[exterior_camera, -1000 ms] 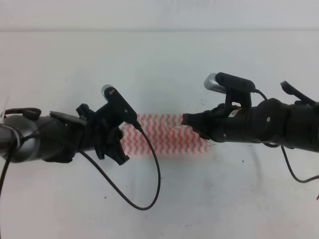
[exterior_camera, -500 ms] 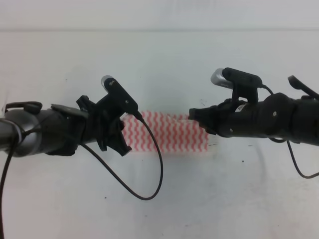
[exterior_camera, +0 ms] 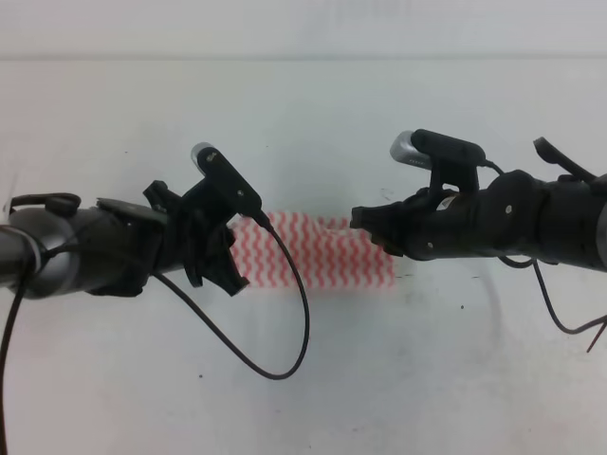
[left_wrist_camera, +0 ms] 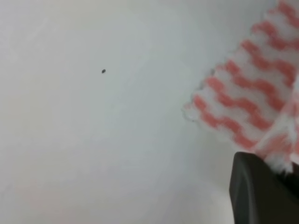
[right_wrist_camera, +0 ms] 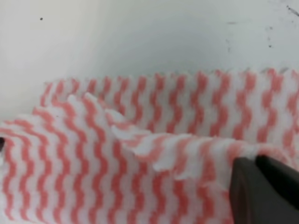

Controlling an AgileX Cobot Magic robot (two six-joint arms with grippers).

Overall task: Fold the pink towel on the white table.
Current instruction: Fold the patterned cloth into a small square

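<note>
The pink towel (exterior_camera: 327, 254) lies as a narrow band on the white table (exterior_camera: 303, 104), between my two arms. My left gripper (exterior_camera: 230, 261) covers the towel's left end. In the left wrist view one dark finger (left_wrist_camera: 261, 191) shows at the bottom right with a bunched towel corner (left_wrist_camera: 243, 102) pressed against it. My right gripper (exterior_camera: 366, 224) sits over the towel's right part. Its fingers (right_wrist_camera: 261, 186) are shut on a raised, folded-over edge of the towel (right_wrist_camera: 140, 154), whose top layer lies rumpled over the lower one.
A black cable (exterior_camera: 285, 332) hangs in a loop from the left arm over the table in front of the towel. Small dark specks (exterior_camera: 462, 305) dot the tabletop. The table's far edge (exterior_camera: 303, 59) runs along the top.
The right arm drew back to the right, then came left again over the towel. The left gripper rose slightly. The towel's front edge has shifted a little toward the back.
</note>
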